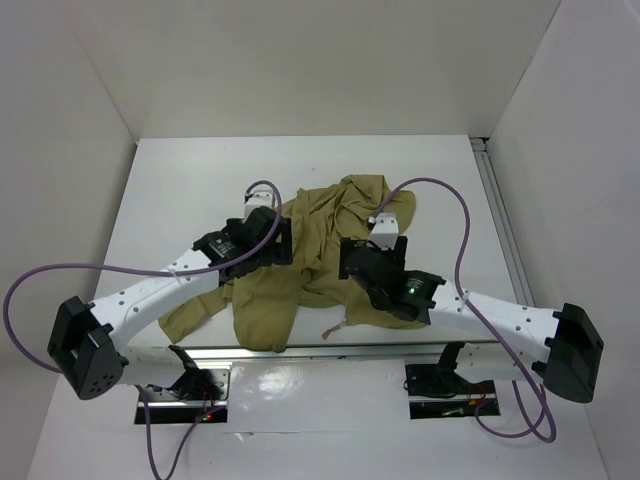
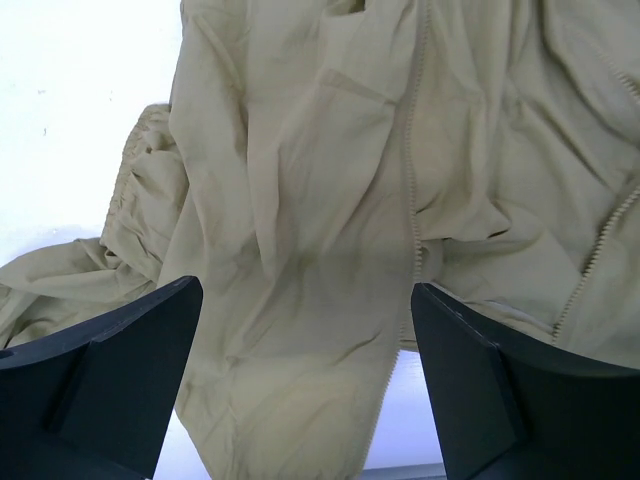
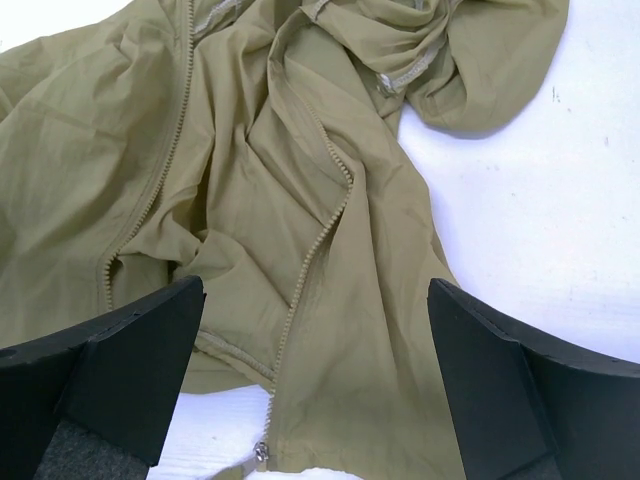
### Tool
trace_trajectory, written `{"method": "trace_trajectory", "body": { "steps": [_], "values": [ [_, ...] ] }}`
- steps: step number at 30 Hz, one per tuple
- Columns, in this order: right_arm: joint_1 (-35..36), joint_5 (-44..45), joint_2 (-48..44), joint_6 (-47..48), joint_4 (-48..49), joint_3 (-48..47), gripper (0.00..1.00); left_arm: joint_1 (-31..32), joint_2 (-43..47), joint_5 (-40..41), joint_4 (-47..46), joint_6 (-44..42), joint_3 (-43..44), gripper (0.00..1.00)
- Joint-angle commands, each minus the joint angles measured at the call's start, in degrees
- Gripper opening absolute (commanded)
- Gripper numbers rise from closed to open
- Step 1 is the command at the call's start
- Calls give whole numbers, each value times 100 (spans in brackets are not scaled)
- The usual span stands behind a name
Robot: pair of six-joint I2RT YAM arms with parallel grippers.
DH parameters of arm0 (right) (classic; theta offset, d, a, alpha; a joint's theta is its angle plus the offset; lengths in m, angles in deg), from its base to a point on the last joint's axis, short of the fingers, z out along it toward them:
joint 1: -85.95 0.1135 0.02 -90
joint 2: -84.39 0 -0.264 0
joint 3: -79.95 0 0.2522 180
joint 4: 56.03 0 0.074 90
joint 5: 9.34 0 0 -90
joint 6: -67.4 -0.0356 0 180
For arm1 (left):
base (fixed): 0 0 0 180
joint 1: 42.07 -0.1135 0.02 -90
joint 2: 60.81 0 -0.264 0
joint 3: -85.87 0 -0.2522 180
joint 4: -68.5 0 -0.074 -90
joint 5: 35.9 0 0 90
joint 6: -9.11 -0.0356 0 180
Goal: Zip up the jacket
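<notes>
Jacket (image 1: 300, 275) is lying crumpled in the middle of the counter (image 1: 170, 190), bunched up and reaching the near edge. It's not zipped: the front is open and the rows of teeth (image 3: 318, 245) run apart from each other. Both arms lean in over it, one from each side.

Left fingers (image 2: 120, 370) are spread wide w/ nothing pinched, only loose fabric lying below the gap. Can't tell from the wrist cam whether the tips touch the cloth. Another row of teeth runs down the fabric there, closer to the right-hand finger, and a gathered elastic edge (image 2: 140, 170) shows off to the left by the bare counter.

Right fingers (image 3: 120, 360) are also spread wide and aren't holding anything. Btwn them in that view one row of teeth drops down to the hem — a small metal pull (image 3: 262, 452) sits at the bottom of it, right by the counter. More fabric is bunched at the top of that view.
</notes>
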Motion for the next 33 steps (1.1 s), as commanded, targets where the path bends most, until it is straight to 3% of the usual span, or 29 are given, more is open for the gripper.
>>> {"method": "trace_trajectory", "body": {
  "steps": [1,5,13,16,20,24,27,28,32,33],
  "values": [
    [107,250,42,-193,-213,-196,100,10,245,-127,-214,-93,52,99],
    [107,250,42,-193,-213,-196,100,10,26,-65,68,30,236,99],
    [107,234,217,-1069,-678,6,100,63,78,-65,323,197,290,99],
    [159,-74,270,-1377,-679,216,89,63,296,-5,376,311,185,98],
    [282,-233,384,-1957,-679,463,88,63,595,163,508,426,123,97],
    [492,-164,525,-2775,-1249,516,77,115,728,163,508,426,70,97],
    [712,-163,578,-3083,-1365,569,50,115,781,163,508,426,70,97],
    [765,-163,630,-3136,-1365,569,46,115,729,163,508,426,70,97],
    [967,-163,630,-3260,-1374,683,45,115,623,163,508,426,70,97],
    [968,-163,700,-3382,-1373,683,54,115,562,85,508,374,70,97]
  ]
}}
